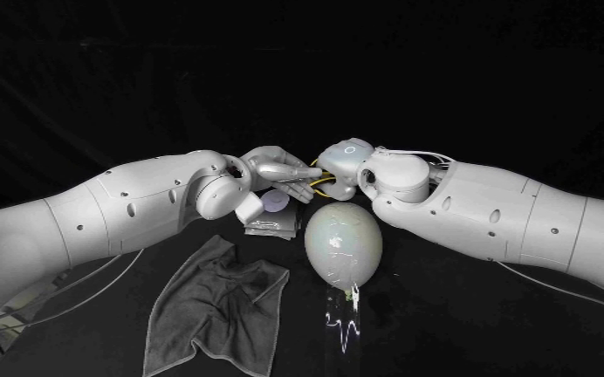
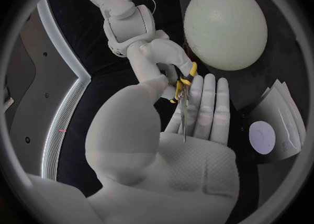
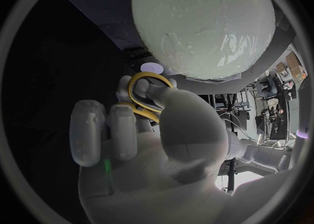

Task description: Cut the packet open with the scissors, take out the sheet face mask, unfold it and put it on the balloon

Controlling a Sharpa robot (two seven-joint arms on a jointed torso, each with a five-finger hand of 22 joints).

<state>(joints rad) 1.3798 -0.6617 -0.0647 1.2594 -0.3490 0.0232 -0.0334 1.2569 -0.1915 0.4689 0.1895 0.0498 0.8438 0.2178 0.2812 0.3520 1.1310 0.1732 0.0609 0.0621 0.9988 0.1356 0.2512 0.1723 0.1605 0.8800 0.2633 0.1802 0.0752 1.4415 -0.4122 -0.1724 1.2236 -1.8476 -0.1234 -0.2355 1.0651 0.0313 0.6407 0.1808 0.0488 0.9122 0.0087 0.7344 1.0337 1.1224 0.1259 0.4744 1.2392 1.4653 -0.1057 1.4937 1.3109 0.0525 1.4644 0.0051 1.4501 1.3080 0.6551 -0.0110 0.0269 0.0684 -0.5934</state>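
My right hand [image 1: 342, 157] grips the yellow-handled scissors [image 2: 183, 84], with its thumb through one handle loop [image 3: 138, 81]. The closed blades point across the flat palm and straight fingers of my left hand [image 2: 193, 130], which still holds them. Both hands meet just beyond the pale balloon [image 1: 342, 239], which lies on the black table. The silvery packet [image 1: 270, 218], marked with a white round spot, lies flat on the table beside the balloon, below my left hand [image 1: 279, 167]. The balloon [image 3: 203, 22] bulges close to my right hand [image 3: 150, 145].
A grey cloth [image 1: 214, 303] lies crumpled on the table near the front left. A clear shiny strip [image 1: 342, 320] trails from the balloon's near end. The black table [image 1: 478, 325] stretches out on the right.
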